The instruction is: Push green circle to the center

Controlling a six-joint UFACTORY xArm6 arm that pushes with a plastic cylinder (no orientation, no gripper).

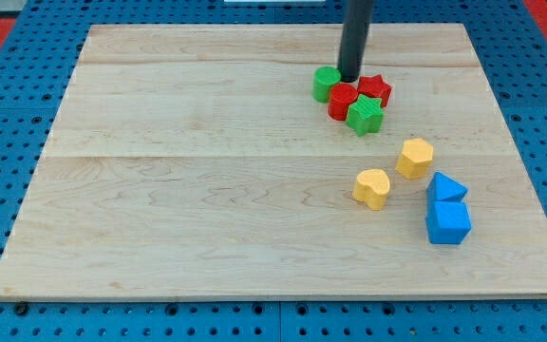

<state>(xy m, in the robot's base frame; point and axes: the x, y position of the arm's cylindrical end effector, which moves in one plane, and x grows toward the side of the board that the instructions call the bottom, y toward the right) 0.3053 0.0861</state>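
Observation:
The green circle (326,84) sits on the wooden board (207,190) toward the view's top, right of the middle. My tip (348,79) is just at its right edge, touching or nearly touching it. A red block (342,101) lies right below the tip. A red star (375,89) lies to the tip's right. A green star (366,115) lies below the red star. These blocks form one tight cluster.
A yellow hexagon (414,158) and a yellow heart (372,188) lie lower right of the cluster. A blue triangle (445,186) and a blue block (448,222) lie near the board's right edge.

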